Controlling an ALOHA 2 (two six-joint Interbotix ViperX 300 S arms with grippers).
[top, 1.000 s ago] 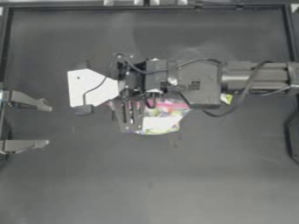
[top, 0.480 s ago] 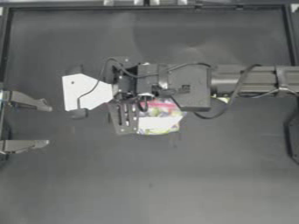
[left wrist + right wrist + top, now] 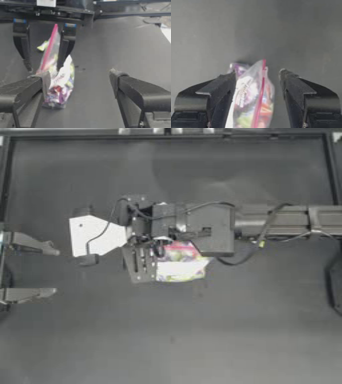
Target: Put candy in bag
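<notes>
My right end effector (image 3: 258, 82) hangs near the middle of the tabletop (image 3: 200, 338), spread open around the bag (image 3: 252, 100), whose pink-red mouth stands between my fingers. The candy (image 3: 42, 46) sits just beside that mouth. My left end effector (image 3: 40, 268) waits open, well apart.

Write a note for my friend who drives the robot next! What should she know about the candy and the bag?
Left gripper: parked at the table's left edge, jaws open, holding nothing.
Right gripper: reached across to the middle of the table, jaws open and straddling the bag's mouth.
The bag: stands on the table between the right jaws, pink strip uppermost, colourful sweets inside.
The candy: up by the pink strip, between the right jaws; cannot tell whether it is inside yet.
Done: candy brought to the bag.
Left: check that the candy has dropped in, then probably draw the right arm back.
</notes>
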